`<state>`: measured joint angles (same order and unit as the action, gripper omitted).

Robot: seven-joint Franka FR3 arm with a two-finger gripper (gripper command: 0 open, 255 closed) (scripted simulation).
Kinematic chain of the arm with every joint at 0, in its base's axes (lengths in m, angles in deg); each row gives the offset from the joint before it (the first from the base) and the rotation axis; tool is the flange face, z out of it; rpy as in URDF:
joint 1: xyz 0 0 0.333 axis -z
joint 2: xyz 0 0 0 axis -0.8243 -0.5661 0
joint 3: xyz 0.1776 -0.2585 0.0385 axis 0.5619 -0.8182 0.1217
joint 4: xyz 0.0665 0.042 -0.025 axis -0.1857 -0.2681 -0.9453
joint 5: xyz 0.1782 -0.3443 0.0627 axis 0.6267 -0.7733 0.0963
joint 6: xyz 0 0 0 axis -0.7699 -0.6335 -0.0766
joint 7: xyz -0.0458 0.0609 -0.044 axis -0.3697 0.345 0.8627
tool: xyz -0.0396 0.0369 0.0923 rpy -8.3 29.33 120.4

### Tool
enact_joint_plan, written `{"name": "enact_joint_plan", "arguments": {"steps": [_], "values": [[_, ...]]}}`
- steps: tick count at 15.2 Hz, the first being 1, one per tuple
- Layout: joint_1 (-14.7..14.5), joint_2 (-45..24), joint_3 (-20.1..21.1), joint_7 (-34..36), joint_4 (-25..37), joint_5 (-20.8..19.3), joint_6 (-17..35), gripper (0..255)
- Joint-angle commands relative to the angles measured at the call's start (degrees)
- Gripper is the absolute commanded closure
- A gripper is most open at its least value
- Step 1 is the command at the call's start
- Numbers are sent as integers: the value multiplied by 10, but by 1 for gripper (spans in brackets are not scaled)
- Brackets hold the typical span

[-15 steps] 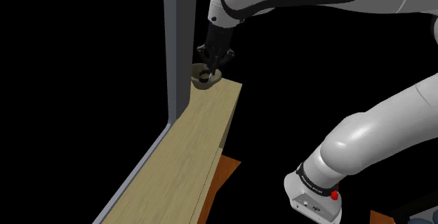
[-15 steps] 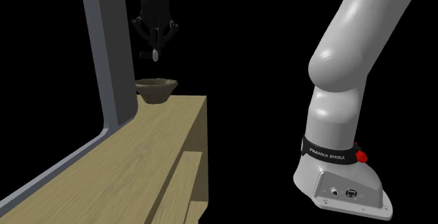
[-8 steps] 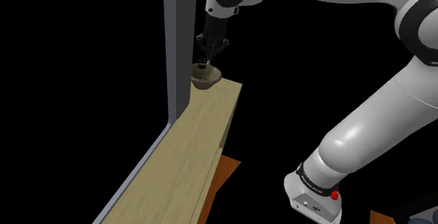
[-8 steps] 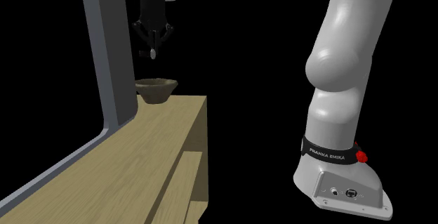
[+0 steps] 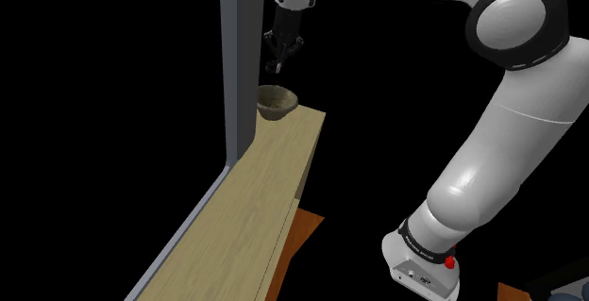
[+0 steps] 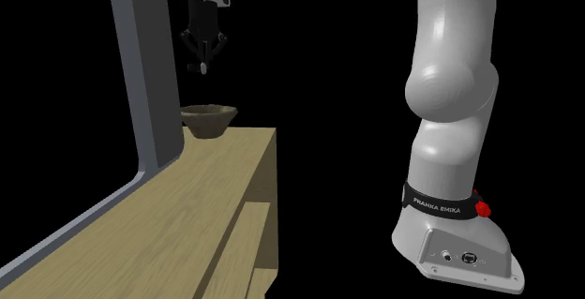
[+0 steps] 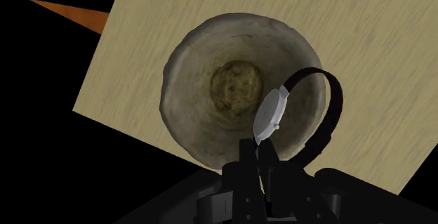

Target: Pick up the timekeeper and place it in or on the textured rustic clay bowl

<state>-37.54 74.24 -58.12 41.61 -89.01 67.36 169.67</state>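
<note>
A rough brownish-grey clay bowl [image 5: 277,103] [image 6: 208,119] stands at the far end of the pale wooden top [image 5: 264,186]. High above it hangs my gripper [image 5: 280,63] [image 6: 203,63], pointing down. It is shut on a wristwatch [image 7: 270,114] [image 6: 203,67] with a silver case and a black strap that loops out to one side. Seen from the wrist, the bowl [image 7: 210,96] lies straight below the watch, and its hollow holds nothing.
A tall grey panel [image 5: 236,63] [image 6: 141,72] rises along the far side of the wooden top, close to the bowl. An orange surface [image 5: 307,228] shows below the top's near edge. Beyond all of this is a black area. The arm's base [image 5: 420,261] stands at the shoulder view's lower right.
The gripper has stayed well above the bowl's rim, with the watch still in it. The upper arm has swung upright.
</note>
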Motion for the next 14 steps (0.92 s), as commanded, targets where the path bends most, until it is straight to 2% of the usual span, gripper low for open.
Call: {"name": "enact_joint_plan", "arguments": {"steps": [1,14], "values": [[4,-15,-4,-8,12,-3,2,255],[4,-27,-5,-8,-72,-6,99,255]]}}
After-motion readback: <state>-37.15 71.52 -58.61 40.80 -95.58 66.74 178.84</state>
